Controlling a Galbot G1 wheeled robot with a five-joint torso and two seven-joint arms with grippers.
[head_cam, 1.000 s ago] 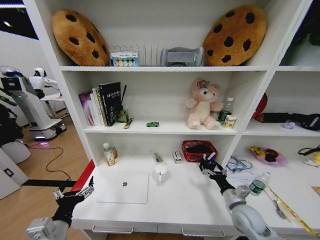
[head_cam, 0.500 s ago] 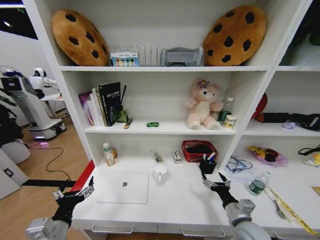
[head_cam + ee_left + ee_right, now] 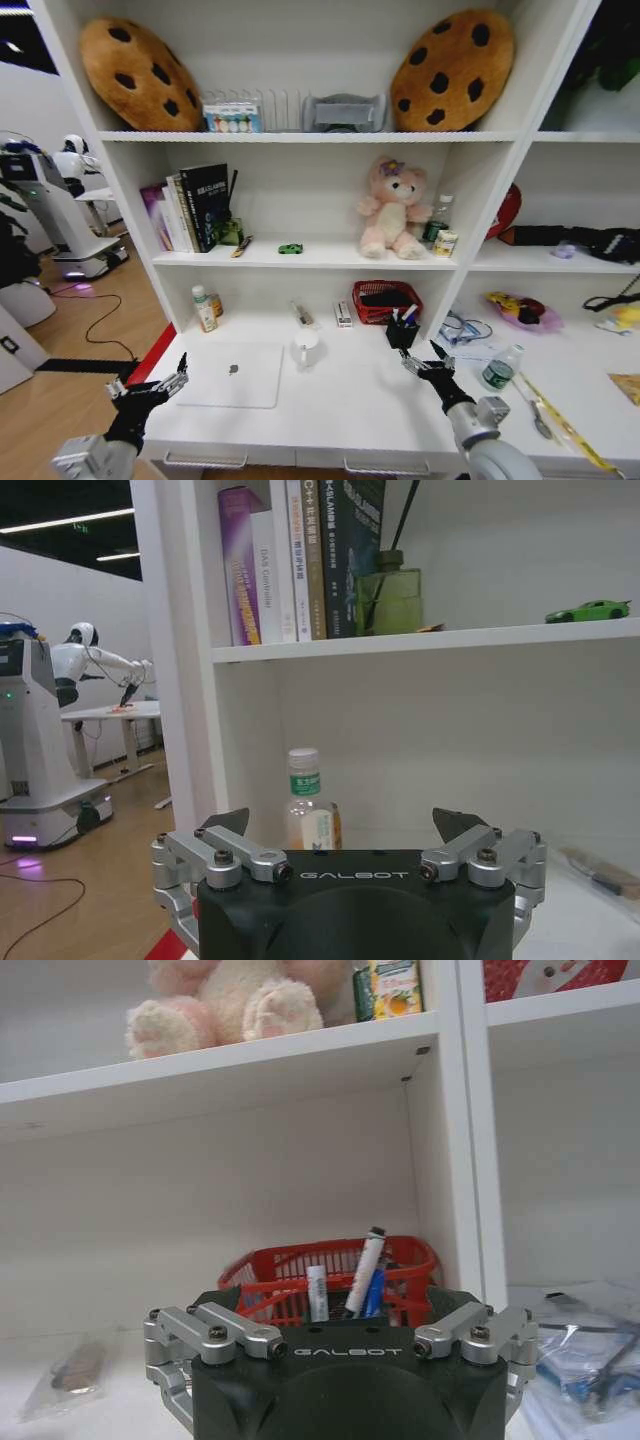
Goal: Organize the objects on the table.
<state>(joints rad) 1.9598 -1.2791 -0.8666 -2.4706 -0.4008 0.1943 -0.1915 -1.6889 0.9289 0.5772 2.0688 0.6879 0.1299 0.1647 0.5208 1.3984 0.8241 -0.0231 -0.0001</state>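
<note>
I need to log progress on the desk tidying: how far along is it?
Done: pens stand in a black holder by the red basket. In hand: nothing; the right gripper hovers open just short of the holder, the left gripper open off the table's left edge. Left: laptop, cup and bottle sit loose on the table.

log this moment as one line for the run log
left pincer: open, parked off desk's front left corner | right pincer: open, above table, near black pen cup | laptop: closed, flat on desk
</note>
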